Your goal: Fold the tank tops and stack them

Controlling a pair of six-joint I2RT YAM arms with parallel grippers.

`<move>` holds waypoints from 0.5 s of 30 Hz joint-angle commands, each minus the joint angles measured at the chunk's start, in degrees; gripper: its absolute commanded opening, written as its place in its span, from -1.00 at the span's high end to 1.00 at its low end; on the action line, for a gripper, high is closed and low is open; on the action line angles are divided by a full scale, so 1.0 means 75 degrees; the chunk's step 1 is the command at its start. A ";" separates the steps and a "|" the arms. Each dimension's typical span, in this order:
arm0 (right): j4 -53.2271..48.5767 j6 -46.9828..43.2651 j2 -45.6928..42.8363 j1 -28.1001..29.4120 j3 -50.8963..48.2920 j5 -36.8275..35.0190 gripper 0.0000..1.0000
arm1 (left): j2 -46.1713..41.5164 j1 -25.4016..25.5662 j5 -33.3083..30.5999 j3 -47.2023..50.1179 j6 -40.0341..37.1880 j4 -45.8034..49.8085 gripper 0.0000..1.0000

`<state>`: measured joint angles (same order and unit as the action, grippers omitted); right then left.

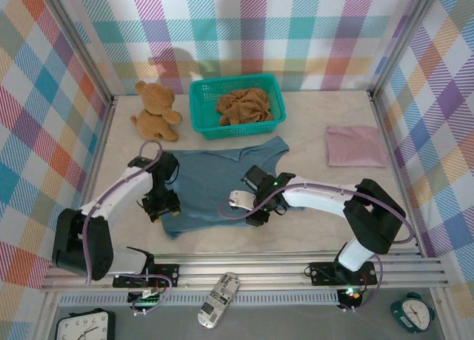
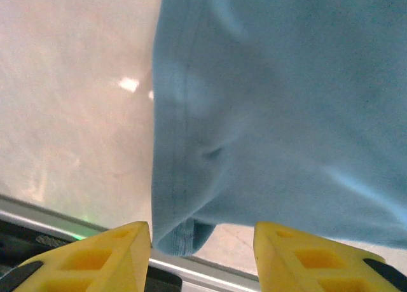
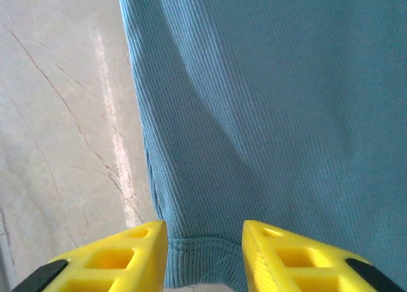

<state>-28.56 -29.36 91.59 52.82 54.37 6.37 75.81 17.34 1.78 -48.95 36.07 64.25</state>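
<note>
1. The slate blue tank top (image 1: 211, 181) lies spread flat at the centre of the surface (image 1: 311, 236). Its straps point toward 3 o'clock and its hem toward 9 o'clock, opened out, it seems, so a fold can be made.
2. Your left fingers (image 2: 108, 257) hang over the garment's 8 o'clock edge, parted to a middling gap. The hem corner sits between them unpinched, with bare surface visible beside the cloth.
3. Your right fingers (image 3: 127, 257) straddle the armhole edge at the garment's 5 o'clock side, likewise parted. The ribbed edge lies flat between them, not bunched, so they appear to hold nothing.
4. With one arm at each end of the near edge, the placing suggests that edge is to be lifted and carried toward 12 o'clock for a fold. Close both pairs evenly, or one corner will likely drag and skew the crease.
5. The dusty pink tank top (image 1: 355, 146) rests folded at 3 o'clock, well apart, and is probably the base of the stack.
6. The ochre brown tank top (image 1: 244, 107) sits crumpled in the teal basket (image 1: 204, 121) at 12 o'clock, not yet folded.
7. The teddy bear (image 1: 155, 110) sits at 10 o'clock, just beside the basket, clear of both arms.
</note>
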 commanded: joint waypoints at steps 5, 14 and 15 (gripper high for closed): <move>0.0005 -0.0300 -0.0038 0.0224 -0.0241 0.0085 0.25 | -0.0623 0.0693 0.0793 0.1266 0.1810 -0.0640 0.10; 0.0405 -0.0658 0.0261 0.0326 -0.0485 0.0045 0.22 | -0.0458 0.0816 0.0417 0.1790 0.1758 -0.1017 0.39; 0.0479 -0.0757 0.0278 0.0384 -0.0538 -0.0099 0.18 | -0.0365 0.0812 0.0277 0.1722 0.1710 -0.1051 0.42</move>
<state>-26.55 -32.32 92.58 54.61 51.53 6.22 71.57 22.87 6.26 -36.12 48.75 57.69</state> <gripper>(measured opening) 0.400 0.294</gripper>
